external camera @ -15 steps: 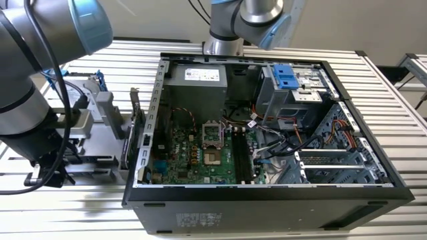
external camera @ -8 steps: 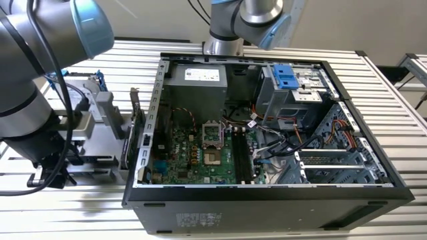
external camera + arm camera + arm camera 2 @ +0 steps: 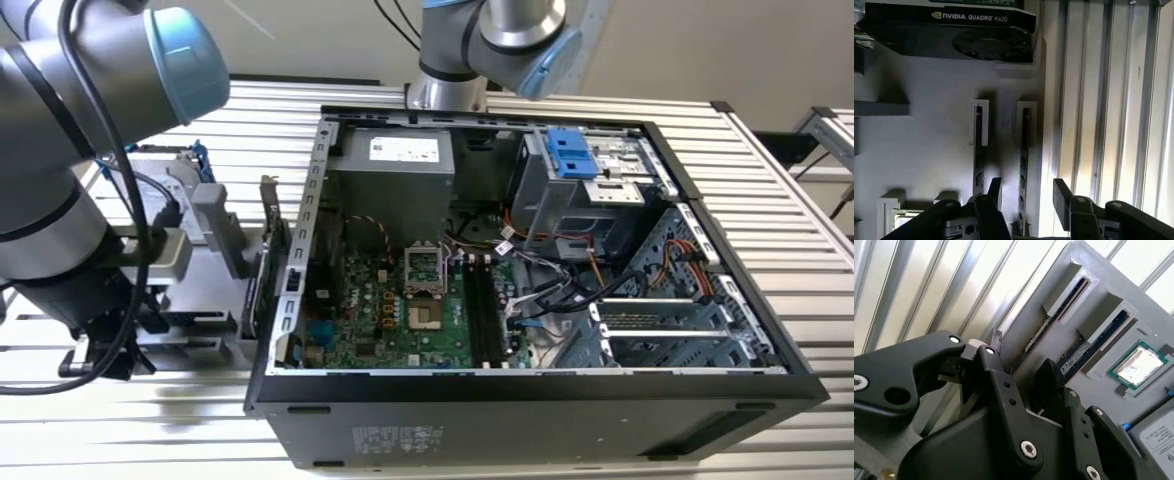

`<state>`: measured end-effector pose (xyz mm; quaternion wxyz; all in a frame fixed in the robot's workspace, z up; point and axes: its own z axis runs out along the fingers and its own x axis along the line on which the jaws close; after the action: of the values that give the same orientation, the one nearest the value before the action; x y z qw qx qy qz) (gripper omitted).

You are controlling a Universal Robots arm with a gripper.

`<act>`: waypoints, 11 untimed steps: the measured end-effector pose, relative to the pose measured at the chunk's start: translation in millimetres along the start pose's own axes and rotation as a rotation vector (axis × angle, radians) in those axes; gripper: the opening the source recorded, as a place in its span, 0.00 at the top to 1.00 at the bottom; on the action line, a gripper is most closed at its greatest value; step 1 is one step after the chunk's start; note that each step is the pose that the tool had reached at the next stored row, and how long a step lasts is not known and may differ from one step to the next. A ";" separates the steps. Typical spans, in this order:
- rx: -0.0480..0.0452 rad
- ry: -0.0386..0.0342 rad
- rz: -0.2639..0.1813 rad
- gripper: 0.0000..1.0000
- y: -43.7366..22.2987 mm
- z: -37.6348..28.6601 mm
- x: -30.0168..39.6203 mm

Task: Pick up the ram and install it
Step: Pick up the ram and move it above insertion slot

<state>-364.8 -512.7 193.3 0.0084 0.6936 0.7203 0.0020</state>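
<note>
Exterior view: the arm (image 3: 67,200) is reaching down at the exterior view's left, over a grey holder (image 3: 214,220) that is standing on the slatted table (image 3: 781,200) just beside the open computer case (image 3: 534,405). The case is lying on its side with the green motherboard (image 3: 360,310) facing up. The black memory slots (image 3: 487,315) are running beside the processor socket. Second wrist view: the black gripper (image 3: 1020,356) is hanging close over the holder (image 3: 1104,280). The ram (image 3: 1056,315) is sitting edge-up in the slot nearest the holder's edge. A second stick (image 3: 1094,342), bluish, is sitting in the next slot over. A silver processor chip (image 3: 1138,365) is resting in a recess just beside that, and a hard drive (image 3: 1156,435) is lying beyond it. First wrist view: the gripper (image 3: 1028,195) is spread wide, its fingers (image 3: 995,190) standing either side of the ram (image 3: 1025,145) with a gap on both sides, pinching nothing. The ram is sitting seated in its holder (image 3: 929,150) slot, next to the table slats (image 3: 1104,125). The second stick (image 3: 977,145) is sitting parallel in the neighbouring slot, outside the fingers. A graphics card (image 3: 949,30) is lying across the far end of the holder.
</note>
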 end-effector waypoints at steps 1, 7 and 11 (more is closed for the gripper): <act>0.0001 -0.0001 0.000 0.00 0.0 0.1 0.0; -0.0001 0.0000 0.000 0.00 0.0 0.6 0.0; -0.0001 0.0001 0.000 0.00 0.0 0.7 0.0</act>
<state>-364.8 -512.7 192.6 0.0084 0.6936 0.7203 0.0020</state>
